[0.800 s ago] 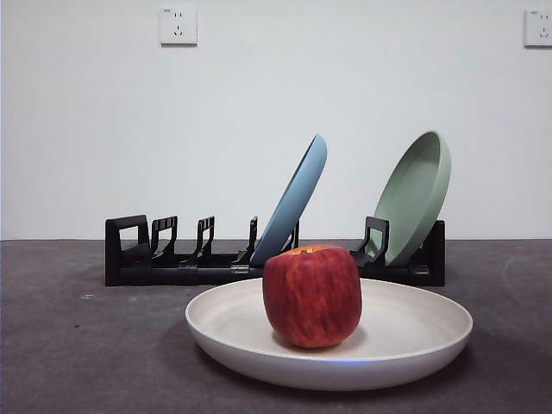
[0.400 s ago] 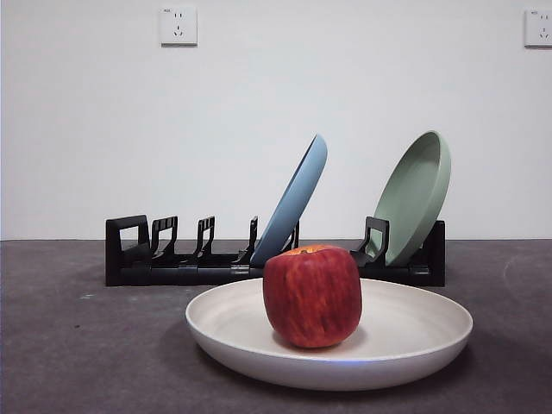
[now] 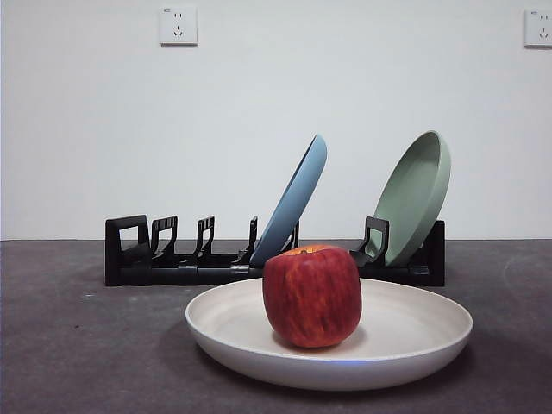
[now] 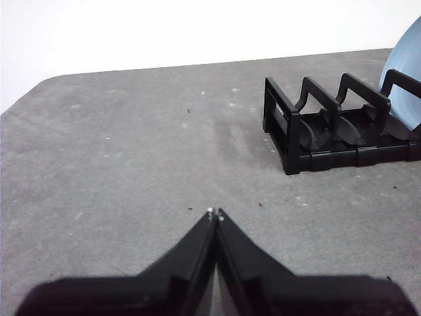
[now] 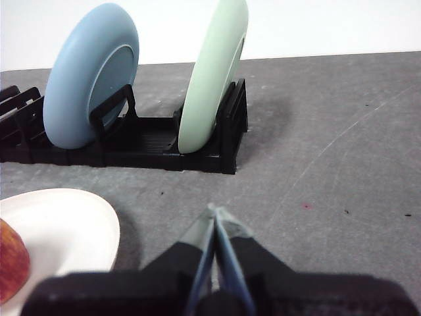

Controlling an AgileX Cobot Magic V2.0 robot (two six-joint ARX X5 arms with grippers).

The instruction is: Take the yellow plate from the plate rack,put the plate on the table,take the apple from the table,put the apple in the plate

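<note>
While both arms hang back from the work area, the left gripper (image 4: 214,214) hovers over bare table (image 4: 131,164) with its two black jaws pressed together at the tips, holding nothing. The right gripper (image 5: 216,214) is likewise closed tip to tip and empty, poised above the table just beside the rim of the yellow plate (image 5: 59,224). Neither gripper touches any object.

Seen from the front, the yellow plate (image 3: 405,332), pale cream and shallow, lies flat on the dark grey table (image 3: 69,345) in front of the plate rack (image 3: 172,259). The apple (image 3: 312,295) stands upright inside the plate, near its middle, its orange-yellow stem patch facing up; in the right wrist view only a red sliver of the apple (image 5: 12,260) shows at the picture's edge.

Behind the plate, the long black rack carries two leaning plates: a blue plate (image 3: 297,198) in a slot near its centre and a pale green plate (image 3: 418,194) at the end by the right gripper. The prongs at the other end, nearest the left gripper, stand unfilled. From the front the apple overlaps the foot of the blue plate. Two wall sockets (image 3: 178,26) sit high on the white wall (image 3: 86,129) beyond.
</note>
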